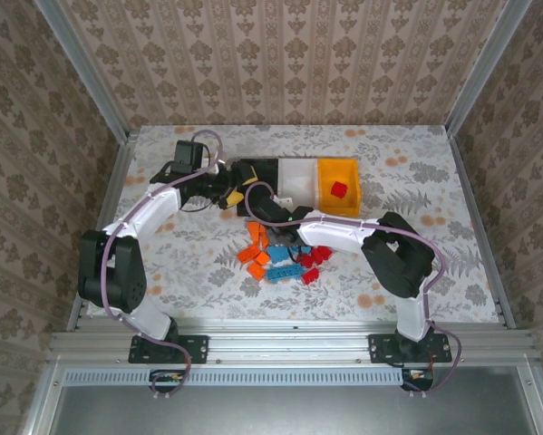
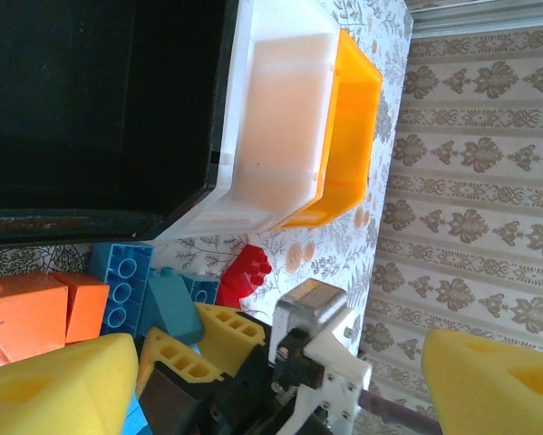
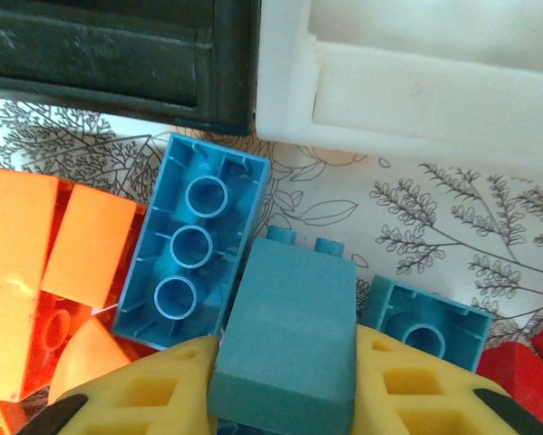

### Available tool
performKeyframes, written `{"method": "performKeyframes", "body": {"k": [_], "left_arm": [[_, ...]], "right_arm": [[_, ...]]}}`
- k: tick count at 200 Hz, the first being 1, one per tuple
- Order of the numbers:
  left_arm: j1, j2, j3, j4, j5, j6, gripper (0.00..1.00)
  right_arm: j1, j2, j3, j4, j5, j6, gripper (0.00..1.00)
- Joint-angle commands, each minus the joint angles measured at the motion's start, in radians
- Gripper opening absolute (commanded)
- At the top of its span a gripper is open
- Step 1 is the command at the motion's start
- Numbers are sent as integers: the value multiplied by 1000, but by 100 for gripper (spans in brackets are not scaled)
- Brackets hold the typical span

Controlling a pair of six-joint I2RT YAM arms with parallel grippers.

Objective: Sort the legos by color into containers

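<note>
My right gripper (image 3: 285, 367) is shut on a teal-blue lego (image 3: 294, 308), its yellow fingers (image 3: 144, 390) pressed on both sides, just in front of the bins. Around it lie an upturned blue lego (image 3: 194, 245), another blue one (image 3: 425, 322), orange legos (image 3: 35, 263) and a red one (image 3: 525, 376). From above, the lego pile (image 1: 280, 254) lies at mid-table. The black container (image 1: 256, 170), white container (image 1: 298, 177) and yellow-orange container (image 1: 327, 172) stand in a row behind it; a red lego (image 1: 339, 189) lies in the yellow-orange one. My left gripper (image 2: 276, 362) hovers open by the black container (image 2: 99, 100), above the right gripper (image 2: 198, 340).
The two arms crowd together in front of the black and white containers (image 2: 271, 118). Patterned walls close in the table (image 1: 416, 163) at the back and both sides. The floral tabletop shows bare to the right of the bins and to the left of the pile.
</note>
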Motion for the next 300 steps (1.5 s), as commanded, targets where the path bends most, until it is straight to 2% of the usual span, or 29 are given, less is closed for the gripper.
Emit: {"method": "performKeyframes", "body": {"k": [1, 32, 57, 107, 129, 154, 165, 179, 204, 230, 234, 250, 275, 300], "left_arm": [[4, -13, -11, -4, 3, -9, 84], [4, -12, -11, -7, 0, -8, 84], [1, -12, -11, -14, -9, -3, 84], [-18, -3, 22, -106, -93, 75, 84], [-18, 10, 24, -111, -97, 82, 84], [-19, 15, 29, -128, -110, 98, 84], [-21, 13, 38, -148, -164, 119, 84], [-27, 14, 62, -198, -213, 164, 84], [-66, 14, 113, -312, -377, 261, 81], [-154, 21, 167, -419, -559, 334, 78], [-193, 23, 171, -429, -583, 342, 78], [-265, 40, 168, -459, -661, 355, 73], [-328, 63, 106, -446, -738, 336, 65], [-375, 94, 95, -451, -819, 329, 63]], "right_arm": [[6, -98, -9, -5, 60, -24, 32], [-8, -160, 9, -21, 104, -79, 32], [-75, -152, 53, -24, 117, -141, 32], [-236, 35, 258, -45, 5, -246, 32], [-258, 105, 335, -60, -29, -272, 35], [-266, 125, 369, -71, -50, -287, 44], [-266, 111, 366, -68, -50, -294, 46], [-266, 75, 348, -58, -45, -300, 47], [-262, -25, 275, -22, -49, -296, 50], [-246, -163, 127, 25, -59, -272, 51], [-242, -186, 94, 37, -59, -268, 51], [-233, -278, -24, 85, -72, -252, 51], [-227, -364, -141, 115, -93, -253, 51], [-227, -405, -229, 169, -116, -273, 51]]}}
